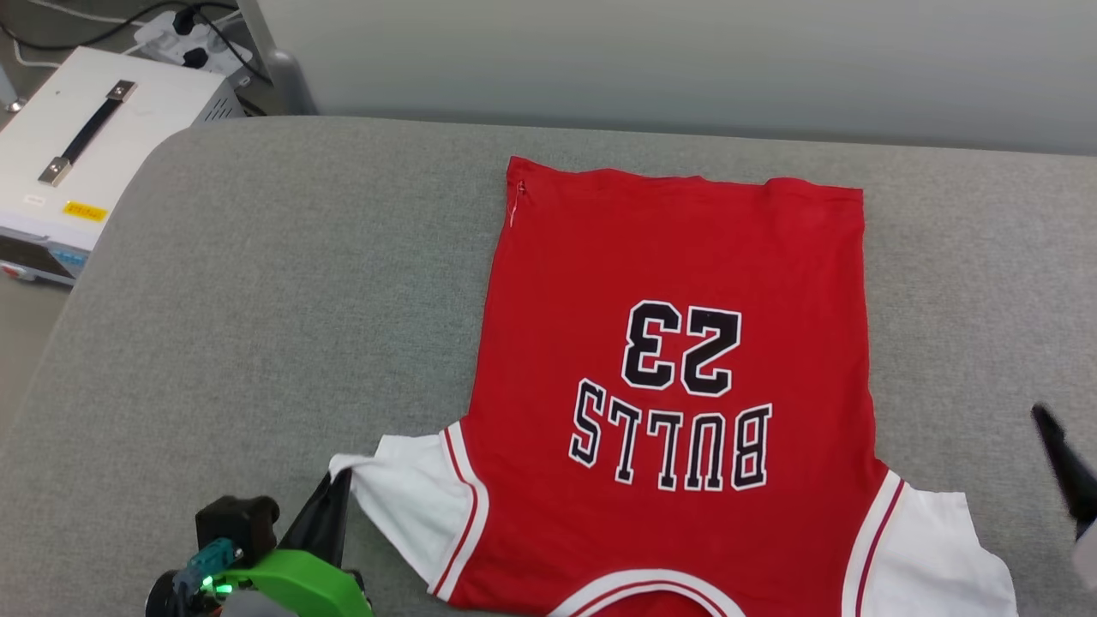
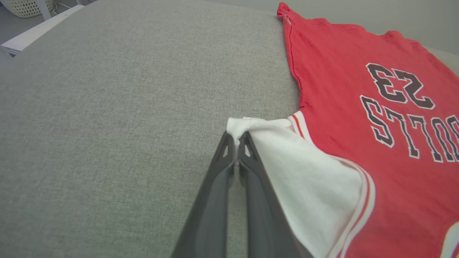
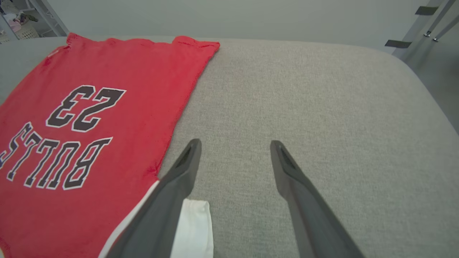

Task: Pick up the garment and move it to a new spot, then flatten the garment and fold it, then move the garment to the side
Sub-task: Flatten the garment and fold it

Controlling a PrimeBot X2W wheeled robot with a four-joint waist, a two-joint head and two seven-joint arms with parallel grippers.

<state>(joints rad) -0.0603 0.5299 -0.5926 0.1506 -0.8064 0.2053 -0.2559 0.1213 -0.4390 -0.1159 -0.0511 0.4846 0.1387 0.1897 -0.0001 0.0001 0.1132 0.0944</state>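
Grey woven fabric is covering the table (image 1: pixel 300 283), with a pale wall (image 1: pixel 686 60) standing behind it and one white case (image 1: pixel 86 154) sitting off its far left corner. One garment (image 1: pixel 677 257) is lying flat, print up, collar at the near edge. Of two tools, the left tool (image 2: pixel 236 138) is pinching the white sleeve; the right tool (image 3: pixel 235 143) is gaping wide, empty.

Garment (image 1: pixel 677 257) on cushion (image 1: pixel 257 300), left gripper (image 2: pixel 236 138) at its left edge, right gripper (image 3: pixel 235 143) right of it

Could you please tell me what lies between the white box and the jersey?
Bare grey cushion lies between the box and the jersey, as the head view shows.
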